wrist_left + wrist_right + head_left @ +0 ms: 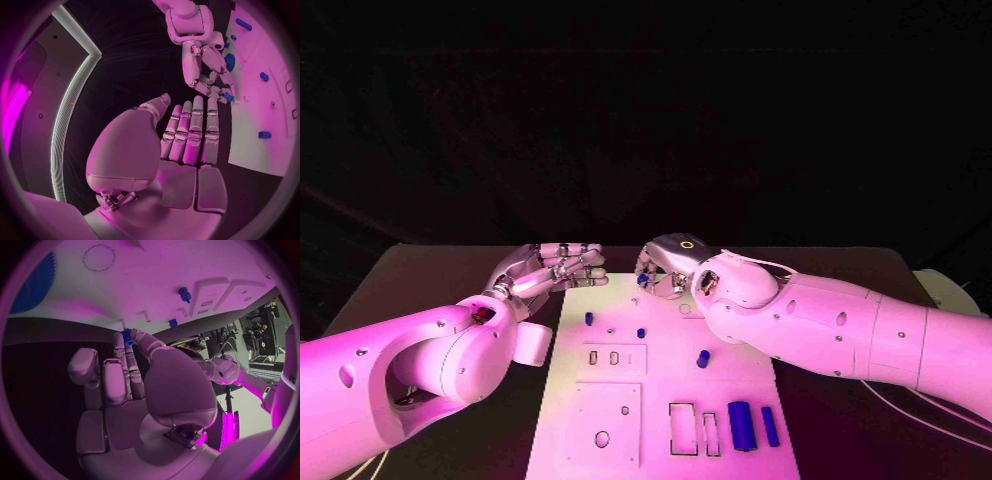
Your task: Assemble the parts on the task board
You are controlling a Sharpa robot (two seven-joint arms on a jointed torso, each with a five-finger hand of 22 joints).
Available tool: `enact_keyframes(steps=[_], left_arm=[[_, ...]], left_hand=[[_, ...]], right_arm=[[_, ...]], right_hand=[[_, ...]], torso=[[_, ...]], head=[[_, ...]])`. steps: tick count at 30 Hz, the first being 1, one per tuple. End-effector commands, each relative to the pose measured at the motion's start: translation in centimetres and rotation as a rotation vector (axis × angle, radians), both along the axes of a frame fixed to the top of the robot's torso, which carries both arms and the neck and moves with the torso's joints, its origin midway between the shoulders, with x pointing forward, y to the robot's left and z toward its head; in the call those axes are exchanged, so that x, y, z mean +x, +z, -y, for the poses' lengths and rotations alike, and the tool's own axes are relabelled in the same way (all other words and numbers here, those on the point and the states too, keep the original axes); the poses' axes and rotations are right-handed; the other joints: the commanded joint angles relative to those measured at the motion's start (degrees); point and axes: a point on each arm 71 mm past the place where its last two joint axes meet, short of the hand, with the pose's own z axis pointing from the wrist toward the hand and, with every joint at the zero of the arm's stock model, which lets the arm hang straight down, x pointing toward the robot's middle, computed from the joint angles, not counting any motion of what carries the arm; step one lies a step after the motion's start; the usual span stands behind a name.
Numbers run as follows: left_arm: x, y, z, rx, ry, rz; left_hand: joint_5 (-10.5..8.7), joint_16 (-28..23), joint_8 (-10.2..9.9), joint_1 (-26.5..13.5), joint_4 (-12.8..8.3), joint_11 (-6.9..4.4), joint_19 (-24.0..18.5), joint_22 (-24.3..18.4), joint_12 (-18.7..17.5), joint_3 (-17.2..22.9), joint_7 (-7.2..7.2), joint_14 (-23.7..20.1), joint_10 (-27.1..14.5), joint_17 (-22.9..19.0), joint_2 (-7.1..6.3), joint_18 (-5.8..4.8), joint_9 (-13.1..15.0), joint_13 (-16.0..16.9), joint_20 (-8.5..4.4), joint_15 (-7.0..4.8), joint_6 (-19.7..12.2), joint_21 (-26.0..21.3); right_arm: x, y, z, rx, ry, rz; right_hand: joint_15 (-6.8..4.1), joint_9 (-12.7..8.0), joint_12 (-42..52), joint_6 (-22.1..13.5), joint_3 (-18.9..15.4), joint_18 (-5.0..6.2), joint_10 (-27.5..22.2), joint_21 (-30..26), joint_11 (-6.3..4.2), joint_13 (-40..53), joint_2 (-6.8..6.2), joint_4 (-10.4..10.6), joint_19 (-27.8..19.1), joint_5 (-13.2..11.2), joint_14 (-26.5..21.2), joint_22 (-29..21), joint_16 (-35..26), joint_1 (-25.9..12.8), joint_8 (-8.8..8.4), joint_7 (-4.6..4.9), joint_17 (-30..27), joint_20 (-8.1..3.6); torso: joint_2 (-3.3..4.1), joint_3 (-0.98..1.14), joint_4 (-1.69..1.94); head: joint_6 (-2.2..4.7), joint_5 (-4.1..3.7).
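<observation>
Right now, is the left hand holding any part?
No. In the left wrist view the left hand has its fingers straight and side by side, with nothing between them.

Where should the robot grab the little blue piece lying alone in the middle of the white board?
Probably across the short blue part's narrow sides, coming straight down from above. It lies flat on the task board with bare board round it, so fingers fit either side.

Left hand [548, 270] flat, fingers straight together; right hand [668, 265] fingers pinched
</observation>
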Motion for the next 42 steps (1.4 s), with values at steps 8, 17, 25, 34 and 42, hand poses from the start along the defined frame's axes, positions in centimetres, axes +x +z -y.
enact_keyframes(steps=[8,17,25,34,42], left_arm=[[0.01,0.26,0.27,-0.011,-0.021,0.01],[0.01,0.35,0.33,-0.012,-0.023,0.011],[0.03,0.4,0.33,-0.012,-0.024,0.012],[0.02,0.42,0.35,-0.012,-0.026,0.011],[0.03,0.42,0.33,-0.012,-0.025,0.011]], left_hand=[[0.19,-0.3,-0.3,0.4,-0.2,0.42,-0.2,-0.1,-0.2,0.2,0.35,0.0,0.0,0.1,0.18,0.76,0.0,0.0,0.28,0.29,0.1,-0.4],[0.19,-0.3,-0.3,0.4,-0.2,0.42,-0.2,-0.1,-0.2,0.2,0.35,0.0,0.0,0.1,0.18,0.76,0.0,0.0,0.28,0.29,0.1,-0.4],[0.19,-0.3,-0.3,0.4,-0.2,0.42,-0.2,-0.1,-0.2,0.2,0.35,0.0,0.0,0.1,0.18,0.76,0.0,0.0,0.28,0.29,0.1,-0.4],[0.19,-0.4,-0.3,0.4,-0.3,0.46,-0.2,-0.1,-0.3,0.3,0.39,0.0,0.0,0.1,0.17,0.76,0.0,0.0,0.3,0.32,0.1,-0.4],[0.19,-0.4,-0.3,0.4,-0.3,0.46,-0.2,-0.1,-0.3,0.3,0.39,0.0,0.0,0.1,0.17,0.76,0.0,0.0,0.3,0.32,0.1,-0.4]], right_arm=[[0.06,-0.68,-0.63,-0.018,0.019,-0.019],[0.34,-0.94,-0.68,-0.036,0.011,-0.026],[0.74,-1.02,-0.55,-0.041,-0.003,-0.023],[0.86,-1.04,-0.69,-0.049,-0.016,-0.02],[0.88,-1.14,-0.94,-0.051,-0.011,-0.032]], right_hand=[[-0.3,0.1,-0.2,0.2,0.4,-0.97,-0.2,0.3,-0.27,0.0,-0.51,0.0,0.4,0.0,1.8,0.1,0.4,0.2,0.37,0.33,0.1,0.18],[-0.27,0.1,-0.2,0.1,0.5,-0.94,-0.2,0.2,-0.24,0.0,-0.58,0.1,0.3,-0.1,1.8,0.0,0.4,0.1,0.34,0.36,0.0,0.19],[-0.24,0.1,-0.3,0.0,0.6,-0.97,-0.3,0.3,-0.2,0.0,-0.65,0.1,0.3,-0.1,1.8,0.1,0.5,0.0,0.27,0.4,0.1,0.22],[-0.2,0.1,-0.4,-0.1,0.7,-1.03,-0.3,0.5,-0.16,0.0,-0.79,0.2,0.5,-0.2,1.8,0.4,0.6,-0.2,0.19,0.44,0.4,0.24],[1.46,-1.0,-3.9,-5.1,1.1,-0.93,-5.7,-0.4,1.81,-1.6,-3.07,1.4,-0.5,-1.2,1.4,-0.5,0.3,-2.6,-2.39,2.37,-0.6,1.26]], torso=[[0.04,0.02,-0.07],[0.05,0.03,-0.03],[0.06,0.06,-0.07],[0.06,0.08,-0.1],[0.05,0.06,-0.08]], head=[[-0.37,0.26],[-0.48,0.38],[-0.45,0.55],[-0.26,0.61],[-0.29,0.64]])
